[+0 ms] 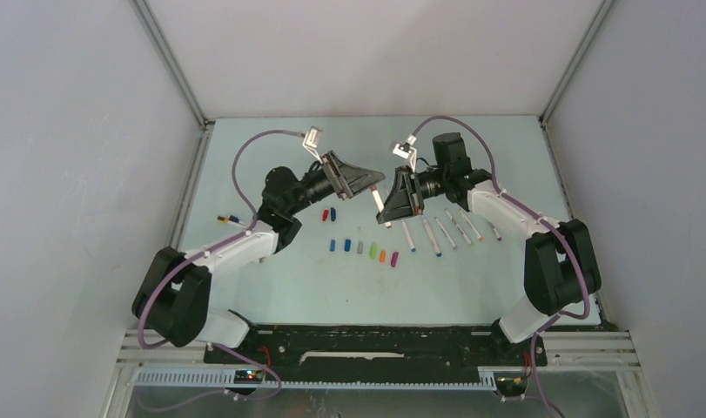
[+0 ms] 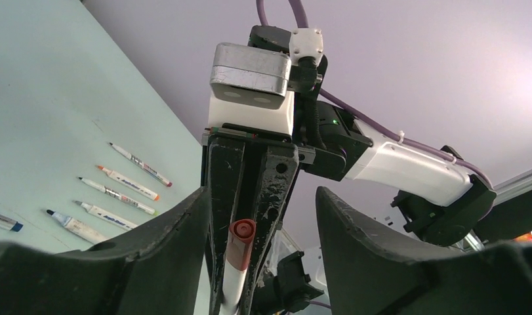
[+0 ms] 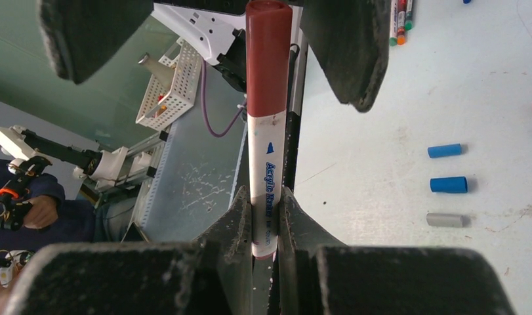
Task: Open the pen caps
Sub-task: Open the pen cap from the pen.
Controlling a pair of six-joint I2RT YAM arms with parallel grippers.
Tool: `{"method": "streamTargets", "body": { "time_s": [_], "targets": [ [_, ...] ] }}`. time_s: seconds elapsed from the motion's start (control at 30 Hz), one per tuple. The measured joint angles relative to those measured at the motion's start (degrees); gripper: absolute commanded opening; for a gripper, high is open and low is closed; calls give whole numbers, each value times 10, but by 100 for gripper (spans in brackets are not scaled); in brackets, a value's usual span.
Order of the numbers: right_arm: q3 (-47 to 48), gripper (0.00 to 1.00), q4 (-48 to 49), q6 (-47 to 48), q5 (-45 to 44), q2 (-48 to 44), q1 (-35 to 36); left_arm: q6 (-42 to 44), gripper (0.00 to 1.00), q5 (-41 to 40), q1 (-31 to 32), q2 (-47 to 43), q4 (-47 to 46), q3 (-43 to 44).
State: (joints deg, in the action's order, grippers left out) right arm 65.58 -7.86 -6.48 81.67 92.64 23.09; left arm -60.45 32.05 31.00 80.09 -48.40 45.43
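My right gripper [image 3: 266, 205] is clamped on the white barrel of a pen [image 3: 266, 157]. Its dark red cap [image 3: 268, 59] sticks out toward my left gripper [image 2: 262, 216], whose jaws stand apart on either side of that cap with a gap showing on both sides. Below us on the table [image 1: 271, 165], a row of loose caps [image 1: 360, 247] lies near the middle, with a row of uncapped pens [image 1: 433, 237] just to their right.

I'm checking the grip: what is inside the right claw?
A white pen with its dark red cap on, barrel pinched between the fingers of the right claw. Its lower end is in view.
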Motion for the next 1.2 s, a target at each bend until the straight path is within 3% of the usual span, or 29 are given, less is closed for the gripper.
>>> {"method": "streamTargets", "body": {
  "time_s": [0.5, 0.6, 0.63, 0.67, 0.83, 1.07, 1.13, 1.2],
  "targets": [
    [0, 0, 2, -7, -4, 0, -4, -14, 35, 14, 6, 25, -7, 7],
    [0, 0, 4, -9, -3, 0, -4, -15, 15, 14, 6, 28, -6, 10],
    [0, 0, 5, -9, -1, 0, -4, -12, 4, 13, 6, 29, -3, 10],
    [0, 0, 5, -12, 2, 0, -4, -10, 0, 14, 5, 31, -4, 10],
    [0, 0, 4, -21, 4, 0, -5, 12, 0, 20, 5, 34, 14, 25],
    [8, 0, 39, -23, -21, 0, -6, 95, 0, 39, -17, 34, 145, 104],
    [-1, 0, 60, -33, -24, -1, 3, 99, 0, 19, -43, 34, 160, 142],
    [-40, 0, 94, -64, -17, -2, 22, 97, 0, -29, -111, 34, 147, 212]
  ]
}}
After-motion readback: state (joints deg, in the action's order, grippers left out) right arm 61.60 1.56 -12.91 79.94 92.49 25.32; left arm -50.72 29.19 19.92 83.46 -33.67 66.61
